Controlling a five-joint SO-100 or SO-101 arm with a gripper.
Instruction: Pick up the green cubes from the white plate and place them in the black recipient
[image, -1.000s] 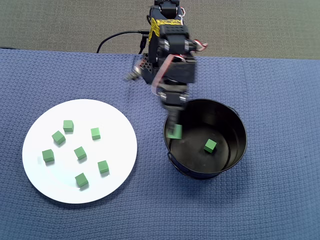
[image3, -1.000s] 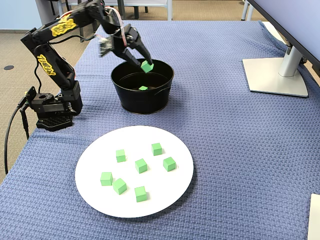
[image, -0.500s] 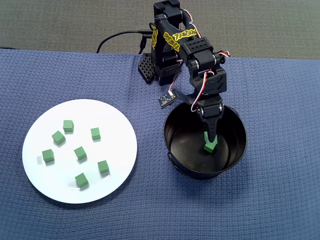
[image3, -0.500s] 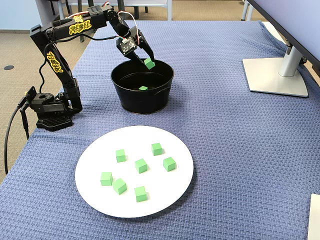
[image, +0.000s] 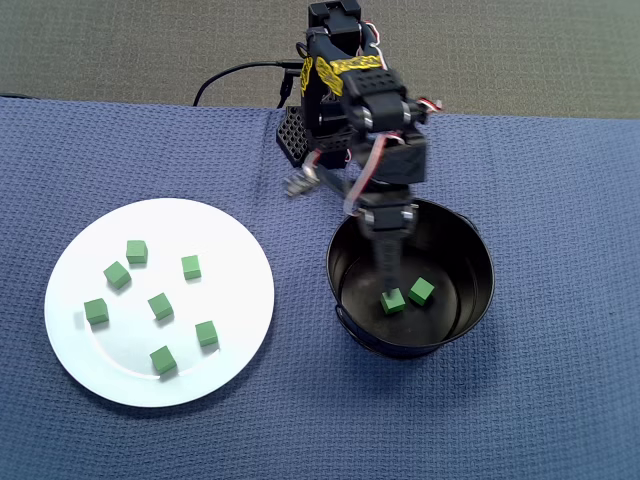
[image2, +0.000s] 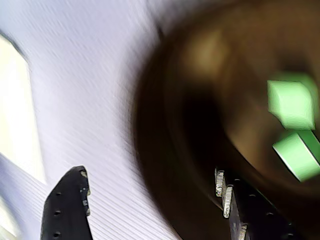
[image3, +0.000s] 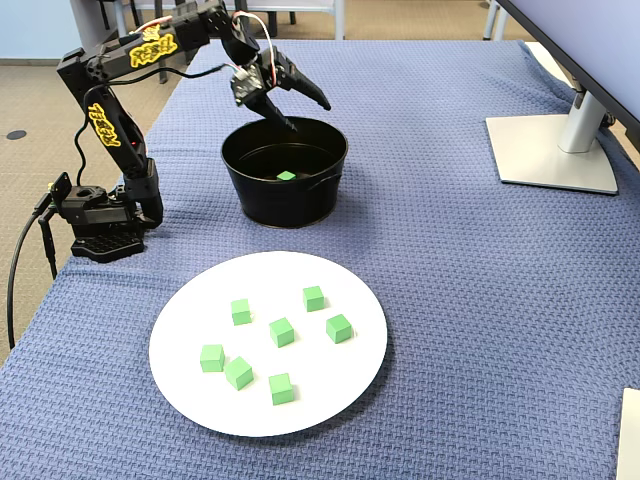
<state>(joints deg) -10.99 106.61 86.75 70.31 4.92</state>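
While two green cubes (image: 408, 296) lie inside the black recipient (image: 480, 300), right of centre in the overhead view, seven more sit spread on the white plate (image: 240, 240) at left. Above the pot's upper-left rim in the fixed view, the gripper (image3: 308, 114) hangs spread wide, holding nothing.

From its base at the far left of the table, the black arm rises, bends at the elbow and stretches out to the right. The gripper (image3: 308, 112) tips downward at the end, its two fingers spread apart with nothing between them. In the wrist view both dark fingers (image2: 67, 207) show at the bottom edge, well separated.
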